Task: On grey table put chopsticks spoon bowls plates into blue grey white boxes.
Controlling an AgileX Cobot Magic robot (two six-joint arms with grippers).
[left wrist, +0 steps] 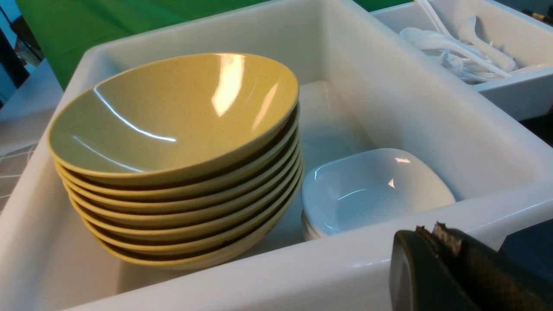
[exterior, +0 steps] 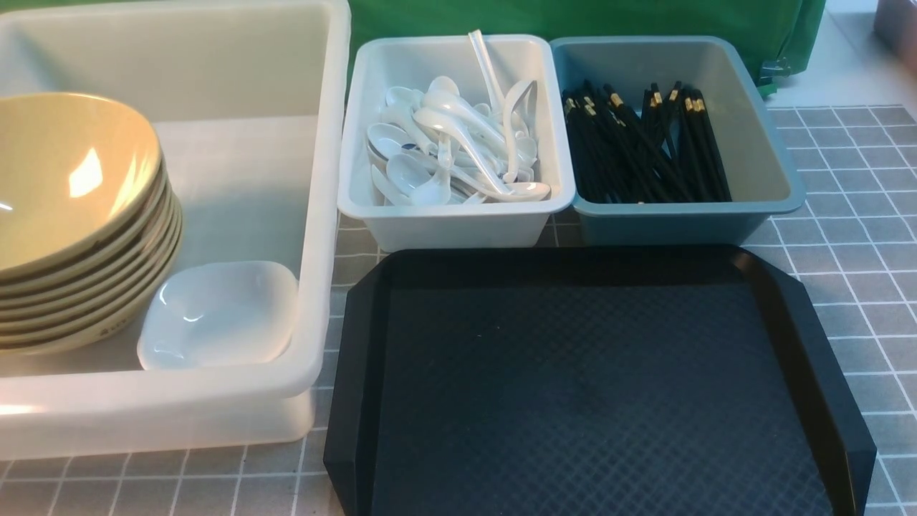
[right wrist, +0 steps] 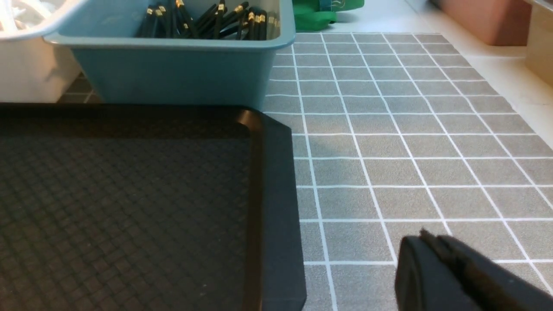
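Bowls (exterior: 71,215) sat stacked inside the large translucent white box (exterior: 326,215), with the small white plates (exterior: 218,315) just beside them. Spoons (exterior: 458,143) filled the pale grey-white box (exterior: 458,226), and chopsticks (exterior: 645,150) lay in the teal-blue box (exterior: 680,226) touching it on the right. Nearer the robot rested a black tray (exterior: 594,387), bare, on the grey checked surface (exterior: 852,244). Left fingers (left wrist: 436,242) hovered pressed together near the large box's rim, holding nothing; right fingers (right wrist: 436,250) were not quite closed above the surface beside the tray.
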